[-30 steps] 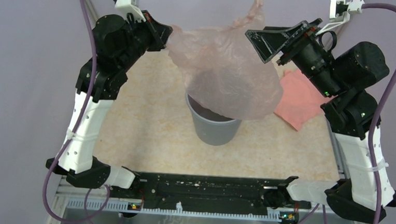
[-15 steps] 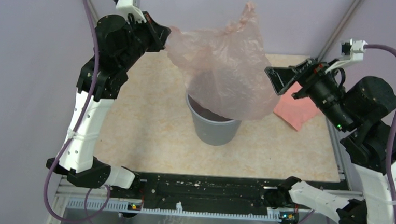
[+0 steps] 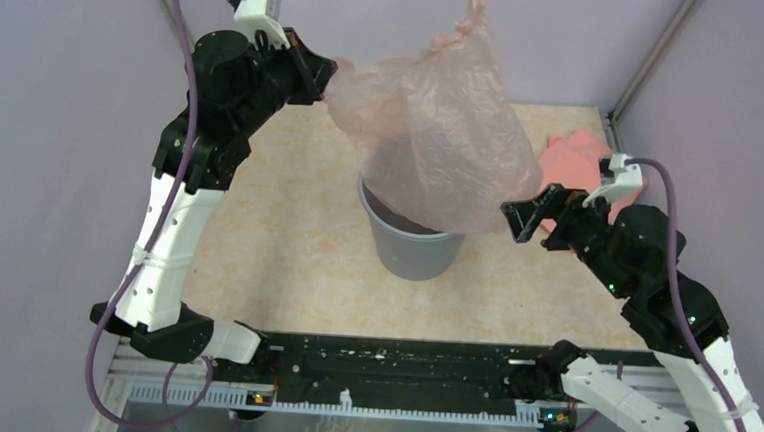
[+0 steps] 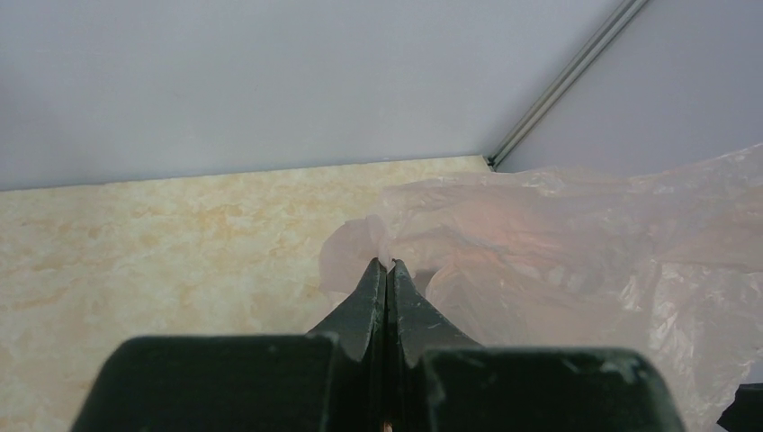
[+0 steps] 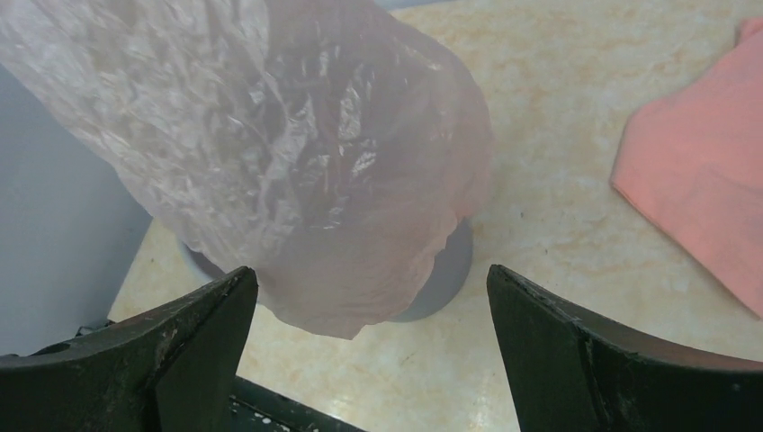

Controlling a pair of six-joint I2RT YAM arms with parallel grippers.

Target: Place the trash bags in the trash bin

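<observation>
The translucent pale pink trash bag [image 3: 443, 130] hangs in the air, draped over the grey round trash bin [image 3: 414, 250] at the table's middle. My left gripper [image 3: 321, 75] is raised at the back left and shut on the bag's left edge; the left wrist view shows the jaws pressed together on the plastic [image 4: 396, 243]. My right gripper [image 3: 520, 217] is open and empty, raised at the bin's right side, apart from the bag. In the right wrist view the bag [image 5: 297, 153] covers most of the bin [image 5: 445, 274], between and beyond my spread fingers [image 5: 193, 333].
An opaque salmon-pink folded bundle [image 3: 577, 160] lies on the table behind my right gripper, also in the right wrist view [image 5: 702, 189]. Purple walls close the back and sides. A black rail [image 3: 399, 362] runs along the near edge.
My right arm moved away from the bag's upper right and swung down and toward me to the bin's right side. The bag's right side still hangs loose. The left gripper stayed put.
</observation>
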